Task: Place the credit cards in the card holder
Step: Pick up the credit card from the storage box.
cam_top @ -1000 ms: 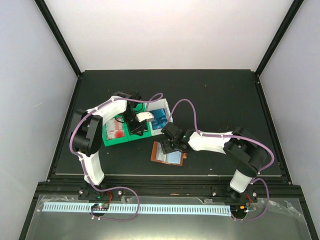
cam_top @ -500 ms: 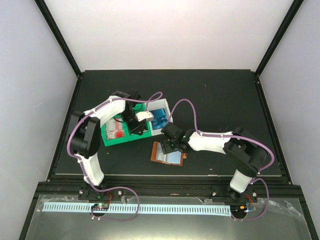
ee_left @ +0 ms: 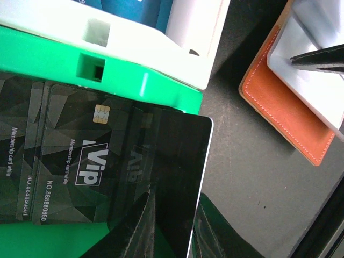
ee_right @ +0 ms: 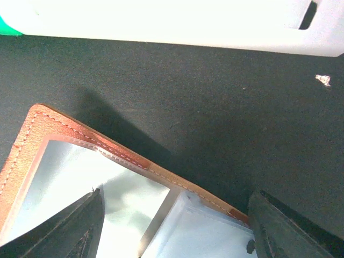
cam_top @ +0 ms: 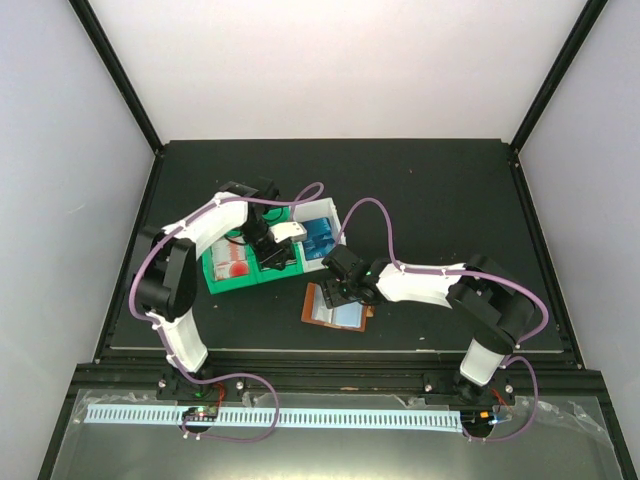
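The card holder [cam_top: 335, 308] lies open on the black mat; its reddish-brown leather edge [ee_right: 32, 140] and clear pockets [ee_right: 80, 177] fill the right wrist view. My right gripper [ee_right: 177, 231] is open, with one finger on each side of the pockets, low over the holder. My left gripper [ee_left: 174, 228] is shut on a black credit card [ee_left: 166, 177], tilted at the green bin's corner. More black VIP cards [ee_left: 70, 166] lie in the green bin [ee_left: 145, 86]. The holder also shows in the left wrist view [ee_left: 279, 107].
The green bin [cam_top: 215, 275] also holds red-and-white cards [cam_top: 232, 257]. The white bin [cam_top: 335, 215] beside it holds blue cards [cam_top: 320, 237]. Both bins stand just behind the holder. Cables arc over both arms.
My left arm's elbow has swung a little to the left, while its gripper stays at the green bin with the card. The right arm has not moved.
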`<state>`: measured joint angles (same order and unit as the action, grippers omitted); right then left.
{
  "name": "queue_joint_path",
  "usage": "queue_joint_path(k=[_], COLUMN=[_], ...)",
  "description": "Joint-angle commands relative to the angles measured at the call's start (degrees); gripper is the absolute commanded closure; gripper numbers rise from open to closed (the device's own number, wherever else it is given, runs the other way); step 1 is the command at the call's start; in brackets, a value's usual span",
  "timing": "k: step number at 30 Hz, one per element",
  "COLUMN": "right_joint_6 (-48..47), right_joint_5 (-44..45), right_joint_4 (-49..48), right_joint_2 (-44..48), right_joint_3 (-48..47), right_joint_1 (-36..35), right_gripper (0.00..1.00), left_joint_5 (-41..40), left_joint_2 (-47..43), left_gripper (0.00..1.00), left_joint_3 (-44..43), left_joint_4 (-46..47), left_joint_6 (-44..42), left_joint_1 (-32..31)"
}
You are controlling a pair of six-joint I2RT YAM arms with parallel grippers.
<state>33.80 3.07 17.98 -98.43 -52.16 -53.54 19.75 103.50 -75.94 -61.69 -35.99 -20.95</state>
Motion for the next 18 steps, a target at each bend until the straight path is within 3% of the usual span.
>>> queue_joint_path(k=[1, 10, 18], right_joint_6=[1.35, 1.61, 0.66], right_joint_5=[-3.54, -3.42, -3.35], right_joint_4=[6.10, 6.19, 6.77], right_joint_2=[-4.49, -4.31, -3.43], right_joint_3=[2.77, 2.96, 2.44], right_joint_1=[-0.43, -0.36, -0.40], right_gripper=[0.25, 0.25, 0.25], left_joint_5=[2.47, 1.95, -1.44], left_joint_2=[-2.26, -3.12, -10.77], left_gripper=[0.80, 0.91, 0.98], left_joint_3=[0.37, 0.39, 0.12], left_joint_4=[-2.05, -1.46, 1.13], left_joint_6=[-1.28, -0.81, -0.11], left_joint_1=[0.38, 0.47, 0.56])
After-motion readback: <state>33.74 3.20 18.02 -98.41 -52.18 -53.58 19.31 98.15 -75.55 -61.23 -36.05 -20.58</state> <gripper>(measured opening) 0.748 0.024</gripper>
